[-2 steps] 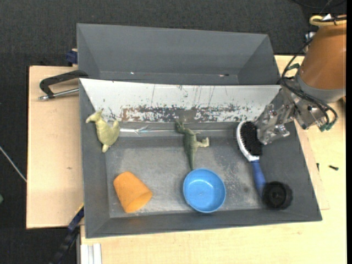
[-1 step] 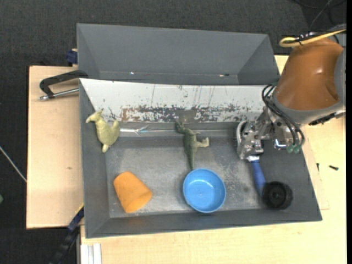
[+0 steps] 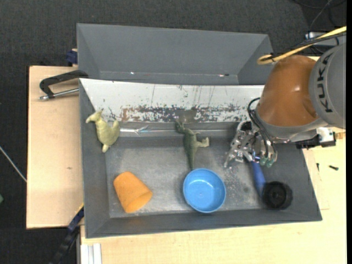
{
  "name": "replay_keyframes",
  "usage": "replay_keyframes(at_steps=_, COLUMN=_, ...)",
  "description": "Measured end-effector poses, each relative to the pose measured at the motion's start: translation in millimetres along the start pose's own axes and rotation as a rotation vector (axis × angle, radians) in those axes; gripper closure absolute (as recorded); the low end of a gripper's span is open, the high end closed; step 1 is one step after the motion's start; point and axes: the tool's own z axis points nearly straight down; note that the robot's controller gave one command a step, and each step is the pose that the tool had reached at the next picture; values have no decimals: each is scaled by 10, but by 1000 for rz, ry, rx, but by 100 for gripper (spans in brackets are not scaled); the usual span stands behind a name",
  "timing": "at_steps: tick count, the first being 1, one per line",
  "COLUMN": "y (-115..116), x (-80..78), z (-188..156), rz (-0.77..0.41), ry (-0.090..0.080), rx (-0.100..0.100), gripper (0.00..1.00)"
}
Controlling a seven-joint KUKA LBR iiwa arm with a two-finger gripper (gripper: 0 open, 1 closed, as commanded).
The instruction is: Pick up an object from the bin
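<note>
Claw (image 3: pixel 248 152) hangs at the grey bin's (image 3: pixel 159 166) right side, whether apart or together unclear, over the upper end of a blue-handled tool (image 3: pixel 257 176) with a round black head, near a blue bowl (image 3: pixel 204 190).

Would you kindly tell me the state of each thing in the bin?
orange cup: on its side.
blue bowl: upright, empty.
green dinosaur: lying by the far wall.
pale dinosaur: propped in the far-left corner.
blue-handled tool: lying flat.
gripper: low, at the tool's handle end.
</note>
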Motion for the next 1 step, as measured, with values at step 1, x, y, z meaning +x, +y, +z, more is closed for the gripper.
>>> replay_keyframes(at_steps=1, y=-436, x=311, z=-1546, rz=-161, ry=-18, rx=0, gripper=100)
